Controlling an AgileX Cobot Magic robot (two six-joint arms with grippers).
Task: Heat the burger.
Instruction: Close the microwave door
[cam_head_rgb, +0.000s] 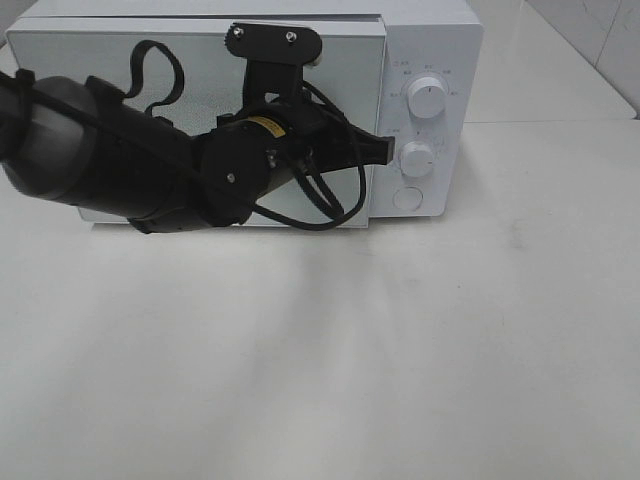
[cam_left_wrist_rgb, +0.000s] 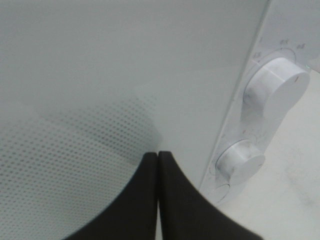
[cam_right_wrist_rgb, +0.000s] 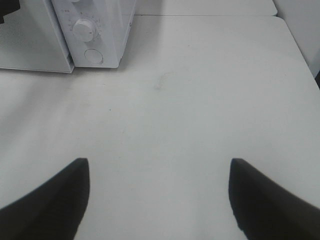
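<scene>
one left gripper (cam_left_wrist_rgb: 158, 155) closed | tips beside lower knob (cam_head_rgb: 417, 158) of microwave (cam_head_rgb: 200, 60)

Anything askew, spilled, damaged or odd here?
Nothing stands out. The microwave stands upright on the table, and its door looks slightly ajar. The left gripper, jaws shut, is at the door's knob-side edge. No spill shows; only a faint scuff marks the table. The burger is not in view.
</scene>
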